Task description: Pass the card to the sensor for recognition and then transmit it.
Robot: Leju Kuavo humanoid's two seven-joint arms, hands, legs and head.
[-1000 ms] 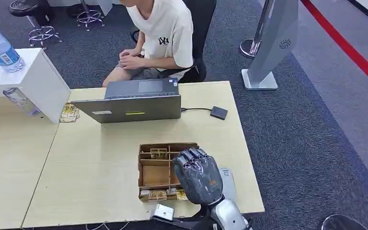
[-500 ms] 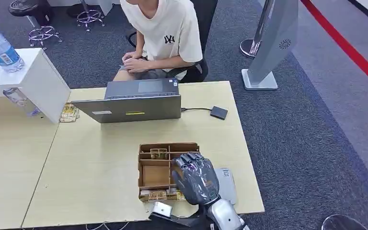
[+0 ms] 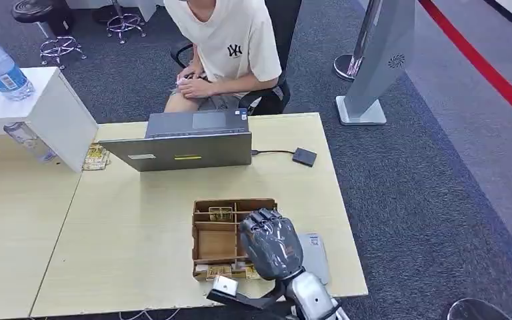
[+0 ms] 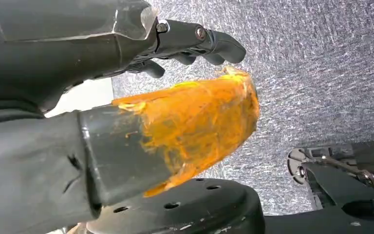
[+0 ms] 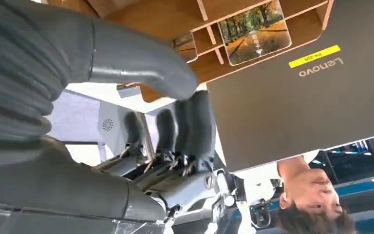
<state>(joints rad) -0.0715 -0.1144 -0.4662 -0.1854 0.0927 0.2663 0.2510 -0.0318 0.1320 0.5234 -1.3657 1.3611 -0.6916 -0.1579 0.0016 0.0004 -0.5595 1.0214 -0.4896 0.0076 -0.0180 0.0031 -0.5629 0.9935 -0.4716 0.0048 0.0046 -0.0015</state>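
While the right hand hangs over the near right part of the wooden organiser box, its back is turned up toward the head camera and its fingers point away from the robot, toward the laptop. From the right wrist view the fingers are well curled, with a fingertip meeting the tip of the thick thumb, and nothing lies between them, so the hand is holding nothing. Cards sit in the box: one picture card lies in a far compartment, and a row of cards lines the near edge, partly under the hand. I cannot tell whether the fingertips touch any card.

Just right of the box, a grey flat pad lies on the counter, partly covered by the hand. A small dark card reader rests at the far right of the counter, joined by a cable to the laptop. A person in a white shirt sits behind the laptop.

Seen from the left wrist view, the left hand hangs over grey carpet, its orange-taped thumb apart from loosely bent dark fingers, empty.
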